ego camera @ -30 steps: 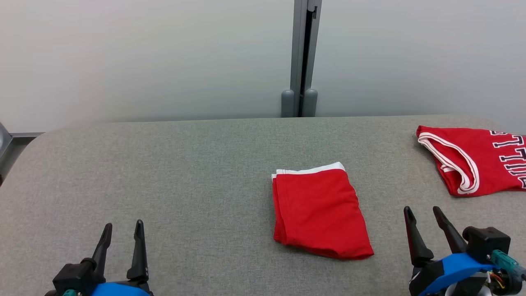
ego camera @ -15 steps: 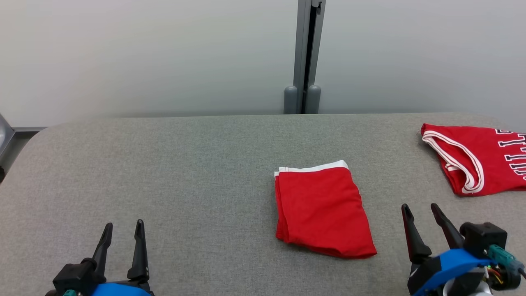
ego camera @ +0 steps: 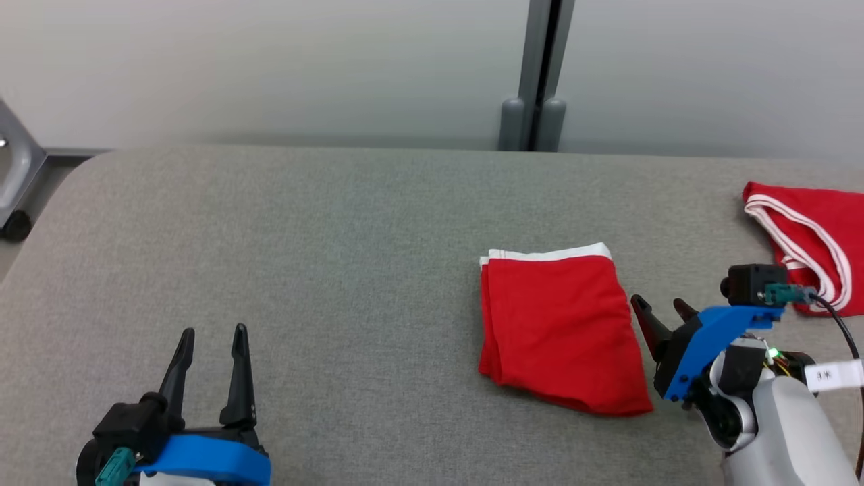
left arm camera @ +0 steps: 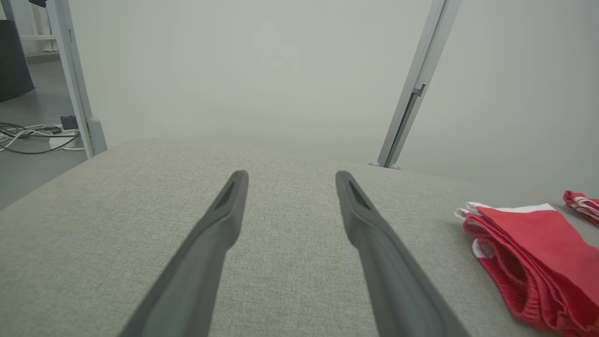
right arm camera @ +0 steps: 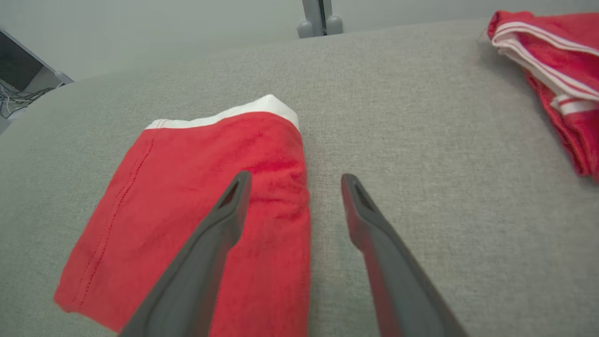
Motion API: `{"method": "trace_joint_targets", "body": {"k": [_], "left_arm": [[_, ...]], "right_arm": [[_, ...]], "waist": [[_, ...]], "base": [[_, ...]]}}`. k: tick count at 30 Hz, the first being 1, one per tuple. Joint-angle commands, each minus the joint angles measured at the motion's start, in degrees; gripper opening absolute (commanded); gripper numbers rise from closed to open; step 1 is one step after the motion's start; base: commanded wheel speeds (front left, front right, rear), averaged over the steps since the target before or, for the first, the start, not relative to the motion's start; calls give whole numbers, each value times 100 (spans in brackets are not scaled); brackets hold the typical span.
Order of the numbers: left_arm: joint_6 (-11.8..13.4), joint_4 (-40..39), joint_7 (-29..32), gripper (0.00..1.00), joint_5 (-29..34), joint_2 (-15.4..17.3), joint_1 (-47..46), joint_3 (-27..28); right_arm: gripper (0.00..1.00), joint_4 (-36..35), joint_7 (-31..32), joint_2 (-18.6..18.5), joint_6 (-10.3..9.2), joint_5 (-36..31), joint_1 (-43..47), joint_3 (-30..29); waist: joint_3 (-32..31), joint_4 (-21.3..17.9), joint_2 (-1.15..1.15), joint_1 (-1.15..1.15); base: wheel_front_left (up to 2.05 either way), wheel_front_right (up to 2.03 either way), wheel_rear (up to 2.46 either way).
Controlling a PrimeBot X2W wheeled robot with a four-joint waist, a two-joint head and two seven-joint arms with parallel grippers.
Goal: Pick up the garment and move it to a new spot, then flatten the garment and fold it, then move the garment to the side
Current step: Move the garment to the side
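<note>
A folded red garment [ego camera: 560,331] with a white band along its far edge lies flat on the grey padded table [ego camera: 324,256]. My right gripper [ego camera: 663,309] hangs open at the garment's right edge; in the right wrist view the right gripper [right arm camera: 295,180] straddles that edge of the garment [right arm camera: 196,210], one finger over the red cloth, the other over bare table. My left gripper [ego camera: 212,334] stands open over bare table at the lower left, well away from the garment. In the left wrist view the left gripper [left arm camera: 290,175] holds nothing and the garment [left arm camera: 533,257] lies off to the right.
A second red garment [ego camera: 813,233] with white striped trim lies at the table's far right edge, also seen as the striped red cloth [right arm camera: 552,61]. A grey post [ego camera: 536,74] stands against the pale wall behind. A grey metal frame [ego camera: 13,175] sits off the table's left end.
The head camera has shifted, so the whole scene sits further right and higher. My right gripper has moved forward and left, up to the garment's right edge. The left gripper is much where it was.
</note>
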Motion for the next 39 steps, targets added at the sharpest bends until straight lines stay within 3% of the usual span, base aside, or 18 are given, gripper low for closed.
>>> {"method": "trace_joint_targets", "body": {"k": [1,12,13,14,15,16,17,24,28,39], "left_arm": [[-1,-43,-11,100,8,-16,-161,-16],[-34,-107,-12,100,12,-45,-370,-4],[-36,-103,-11,100,16,-51,-378,-8],[-38,-105,-11,100,16,-58,-385,-6],[-40,-111,-11,100,16,-63,-389,5],[-40,-111,-11,100,16,-63,-389,5],[-42,-121,-11,100,14,-72,-386,14],[-51,-216,-12,100,27,-101,-408,47],[-51,-364,-11,100,86,-108,-469,71],[-56,-717,-11,100,133,-104,-911,-193]], "right_arm": [[100,297,134,-17,3,-16,-232,-88],[100,2109,145,1,3,20,-803,-160],[84,2225,209,22,3,91,-793,-60],[47,2313,246,47,5,191,-788,47],[18,2358,263,67,10,257,-793,160],[18,2358,263,67,10,257,-793,160],[0,2386,265,78,11,258,-798,267],[0,1757,-7,-159,2,-503,-1404,526],[0,1437,162,-392,2,-805,-1947,782],[0,1080,867,-1746,2,-771,-3172,1145]], "waist": [[220,178,-1,-1],[596,466,-1,-1],[596,475,-1,-1],[598,479,-1,-1],[601,474,-1,-1],[601,474,-1,-1],[603,457,-1,-1],[719,226,-1,-1],[854,47,-1,-1],[1455,-282,-1,-1]], "base": [[0,0,0],[0,0,0],[0,0,0],[0,0,0],[0,0,0],[0,0,0],[0,0,0],[0,0,0],[0,0,0],[0,0,0]]}}
